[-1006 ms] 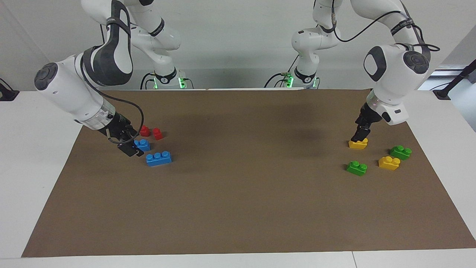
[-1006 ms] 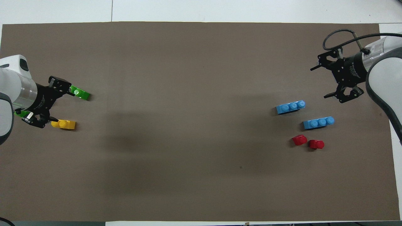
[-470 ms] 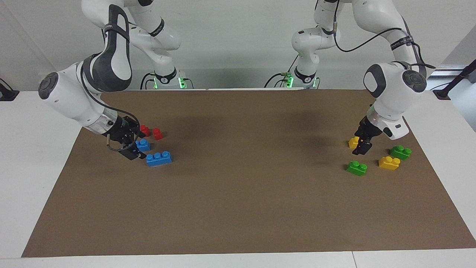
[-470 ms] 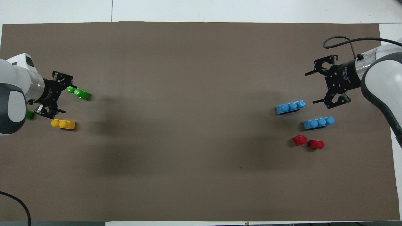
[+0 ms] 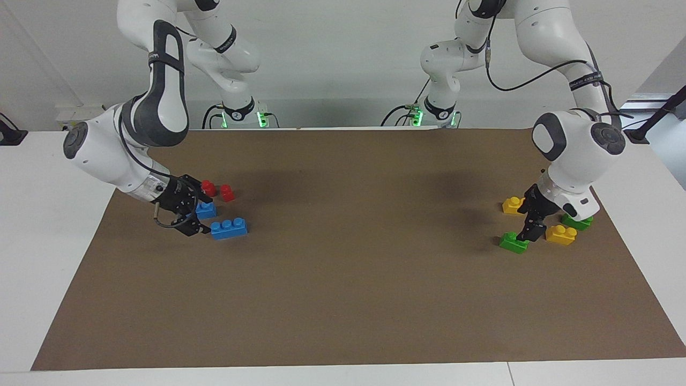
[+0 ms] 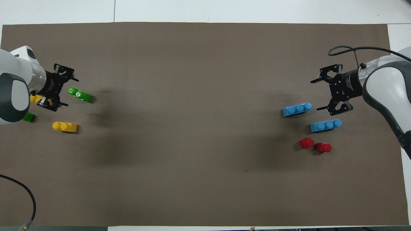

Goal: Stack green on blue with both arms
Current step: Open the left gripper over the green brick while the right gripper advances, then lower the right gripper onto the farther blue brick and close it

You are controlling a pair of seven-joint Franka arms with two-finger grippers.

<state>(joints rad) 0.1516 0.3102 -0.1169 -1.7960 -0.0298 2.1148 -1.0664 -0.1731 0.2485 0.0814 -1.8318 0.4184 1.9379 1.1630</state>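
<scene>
The bright-green brick (image 5: pixel 510 244) (image 6: pixel 82 95) lies on the brown mat at the left arm's end. My left gripper (image 5: pixel 528 231) (image 6: pixel 71 92) is well above the end of this brick, open. Two blue bricks lie at the right arm's end. My right gripper (image 5: pixel 194 220) (image 6: pixel 315 95) is open and empty, above and beside the end of the blue brick (image 5: pixel 229 228) (image 6: pixel 297 109) that lies farther from the robots. The second blue brick (image 5: pixel 207 209) (image 6: pixel 326 125) lies nearer to them.
A darker green brick (image 5: pixel 579 221) (image 6: pixel 29 117) and two yellow bricks (image 5: pixel 560 235) (image 5: pixel 512 205) lie around the left gripper. Two red bricks (image 5: pixel 209 187) (image 5: pixel 227 193) lie nearer to the robots than the blue bricks. All rest on the brown mat (image 5: pixel 343 279).
My left gripper has moved from over a yellow brick down towards the bright-green brick. My right gripper has shifted down towards the end of the farther blue brick. No brick has moved.
</scene>
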